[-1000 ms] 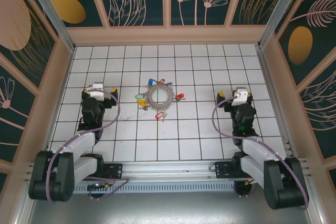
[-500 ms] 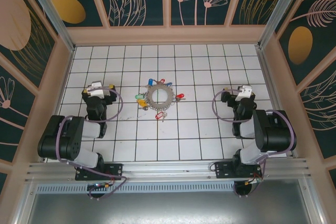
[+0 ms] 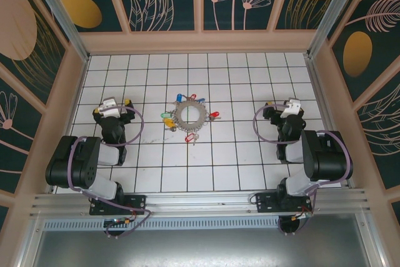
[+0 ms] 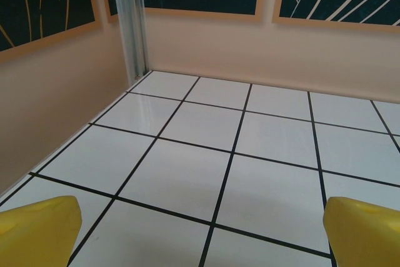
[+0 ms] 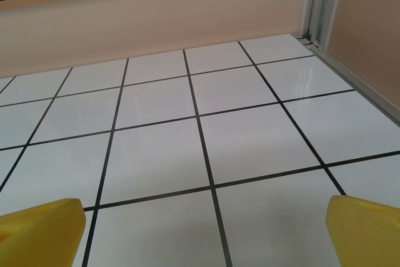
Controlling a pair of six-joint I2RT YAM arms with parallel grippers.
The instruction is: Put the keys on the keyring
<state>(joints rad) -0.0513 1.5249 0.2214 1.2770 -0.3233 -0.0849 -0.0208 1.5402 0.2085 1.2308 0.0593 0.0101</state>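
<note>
The keyring (image 3: 189, 115) lies flat at the middle of the white tiled desk (image 3: 237, 154). The keys (image 3: 167, 119) are fanned round its outer edge with their coloured tags pointing outward; whether any is already threaded is too small to tell. The left fingers (image 4: 37, 229) are spread wide over bare tile, well to the left of the ring. The right fingers (image 5: 365, 229) are likewise spread and hold nothing, well to its right. The ring looks stiff and metallic and is likely to slide on the glossy tile, so one arm should pin its rim. Each key looks light and thin and lies flat; the plastic tag probably offers the better pinch.
</note>
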